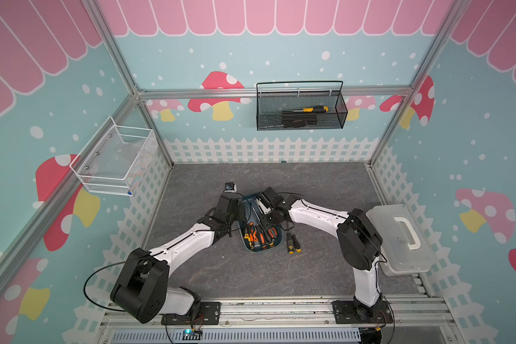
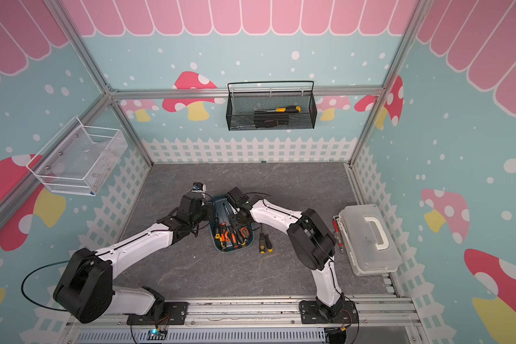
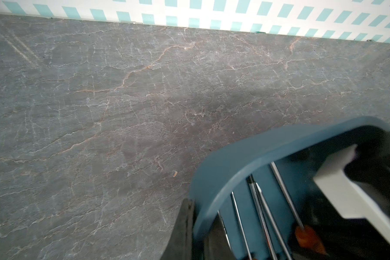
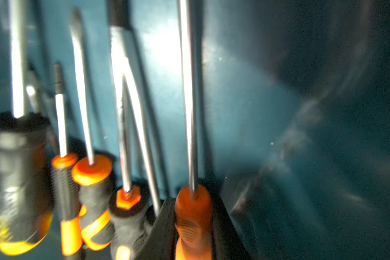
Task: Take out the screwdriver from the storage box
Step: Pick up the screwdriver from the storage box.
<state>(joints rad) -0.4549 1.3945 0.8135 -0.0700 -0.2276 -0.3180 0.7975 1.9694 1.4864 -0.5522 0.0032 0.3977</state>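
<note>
On the gray desk (image 1: 221, 268) two black-and-yellow screwdrivers (image 1: 292, 242) lie just right of the storage box (image 1: 261, 250), and a whitish case (image 1: 399, 238) with a handle stands well apart at the right edge. On the far wall hangs a black wire basket (image 1: 268, 116) holding a yellow-handled screwdriver (image 1: 313, 109); on the left wall hangs a white mesh basket (image 1: 102, 160). The left arm (image 1: 188, 238) reaches from the near left, elbow raised, to the left rim of the box. The left tool (image 3: 197, 225) is closed on the box wall, with one dark finger (image 3: 182, 229) outside the rim. The right arm (image 1: 316, 213) rises from the near right, bends at a high elbow and stretches left over the box, its wrist turned down into it. The right tool (image 4: 193, 209) is closed narrowly on the orange handle of the screwdriver (image 4: 188, 90), a dark finger on each side. This screwdriver is inside the box, at the right of the row, its shaft pointing to the far end. Close on its left lie other screwdrivers (image 4: 88, 168) with orange and black handles, and they crowd the grip.
</note>
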